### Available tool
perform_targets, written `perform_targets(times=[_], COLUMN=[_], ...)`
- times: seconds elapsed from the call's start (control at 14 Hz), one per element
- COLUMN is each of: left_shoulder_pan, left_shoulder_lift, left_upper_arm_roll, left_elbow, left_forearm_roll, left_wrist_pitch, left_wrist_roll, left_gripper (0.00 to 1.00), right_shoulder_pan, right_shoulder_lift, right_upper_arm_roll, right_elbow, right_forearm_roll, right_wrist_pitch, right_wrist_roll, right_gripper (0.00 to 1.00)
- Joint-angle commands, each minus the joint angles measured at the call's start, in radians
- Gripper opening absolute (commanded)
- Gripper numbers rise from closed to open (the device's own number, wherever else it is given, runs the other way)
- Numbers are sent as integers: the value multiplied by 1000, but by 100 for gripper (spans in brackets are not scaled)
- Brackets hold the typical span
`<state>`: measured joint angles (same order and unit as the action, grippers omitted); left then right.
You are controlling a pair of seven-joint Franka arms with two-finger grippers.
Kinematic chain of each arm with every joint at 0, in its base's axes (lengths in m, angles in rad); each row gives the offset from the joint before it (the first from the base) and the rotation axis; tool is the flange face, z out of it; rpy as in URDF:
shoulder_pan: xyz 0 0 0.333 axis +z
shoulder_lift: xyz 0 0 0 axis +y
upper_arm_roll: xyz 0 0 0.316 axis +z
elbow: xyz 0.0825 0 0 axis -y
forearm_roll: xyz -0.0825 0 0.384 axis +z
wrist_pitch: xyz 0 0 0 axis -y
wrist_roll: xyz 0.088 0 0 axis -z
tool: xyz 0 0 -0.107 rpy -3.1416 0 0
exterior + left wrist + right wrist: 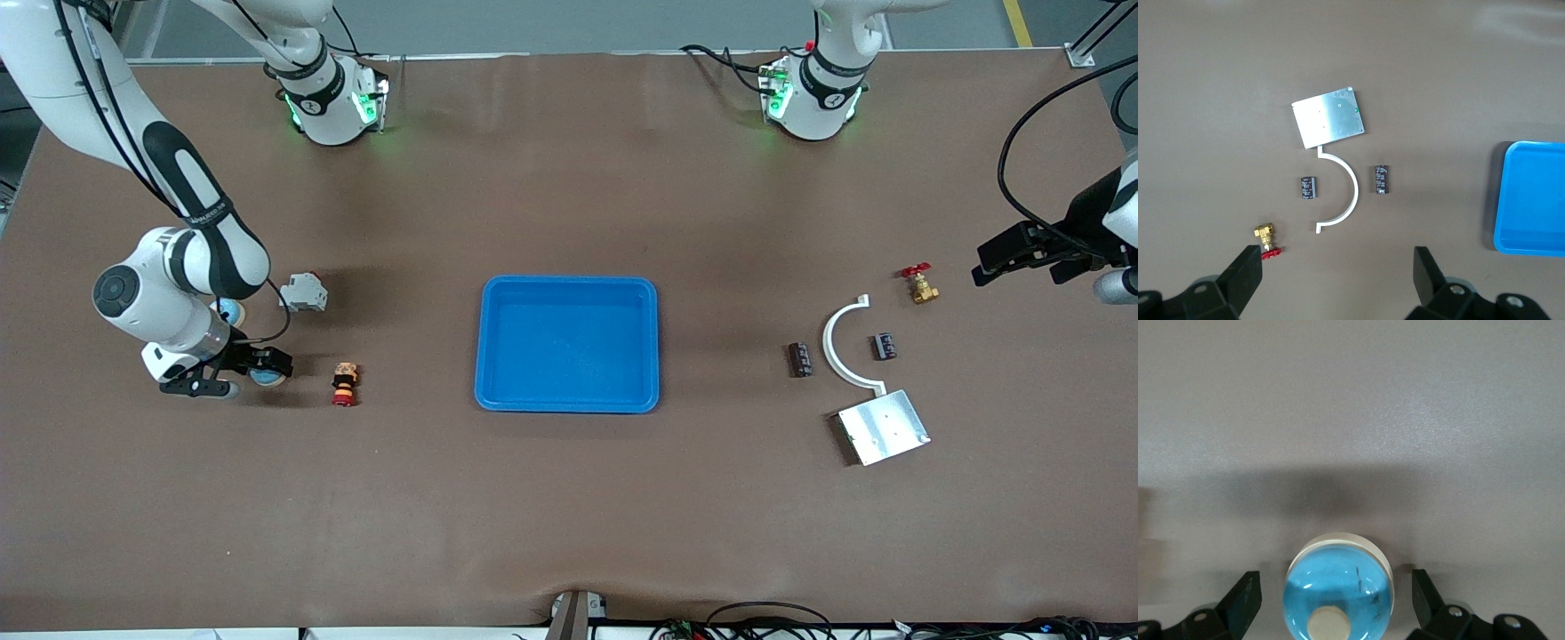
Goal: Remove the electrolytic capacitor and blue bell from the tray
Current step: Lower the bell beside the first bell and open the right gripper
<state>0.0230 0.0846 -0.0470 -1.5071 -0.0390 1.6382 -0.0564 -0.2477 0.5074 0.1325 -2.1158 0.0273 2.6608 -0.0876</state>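
Checking your right wrist view: right end effector point(1335, 597) spread wide around the blue bell point(1339, 590) on the worktop point(569, 498). Left end effector point(1338, 270) open, empty, over two capacitors point(1308, 187).

A tray point(569, 293) is set at the middle of the surface point(569, 516). Toward the left arm's end, two capacitors point(801, 359) point(884, 346) are laid on either side of a curved bracket point(836, 342), with a valve point(921, 284) farther from the front camera and a plate point(885, 427) nearer. Toward the right arm's end, a bell point(267, 377) is found between the spread fingers of the right gripper point(233, 372), a button switch point(345, 383) beside it.
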Motion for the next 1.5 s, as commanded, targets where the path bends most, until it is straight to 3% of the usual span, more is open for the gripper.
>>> perform_targets(times=[0.0, 0.29, 0.79, 1.14, 1.43], left_shoulder_pan=[-3, -3, 0, 0, 2], left_shoulder_lift=[-2, -3, -5, -6, -6], left_upper_arm_roll=[-1, -1, -1, -1, 1], left_elbow=[10, 10, 11, 10, 10], left_forearm_roll=[4, 4, 4, 2, 2], left_wrist_pitch=[-5, -5, -5, -5, -5], left_wrist_roll=[-8, -8, -6, -8, -8], left_gripper=[100, 100, 100, 100, 100], right_shoulder_pan=[-8, -2, 13, 79, 117], right_shoulder_lift=[-13, -58, -150, -213, -208], right_upper_arm_roll=[13, 13, 12, 12, 12], right_elbow=[62, 167, 276, 332, 571], right_forearm_roll=[9, 9, -6, -101, -148], right_wrist_pitch=[-118, -338, -521, -596, -888], right_wrist_roll=[0, 0, 17, 127, 120], right_gripper=[100, 100, 100, 100, 100])
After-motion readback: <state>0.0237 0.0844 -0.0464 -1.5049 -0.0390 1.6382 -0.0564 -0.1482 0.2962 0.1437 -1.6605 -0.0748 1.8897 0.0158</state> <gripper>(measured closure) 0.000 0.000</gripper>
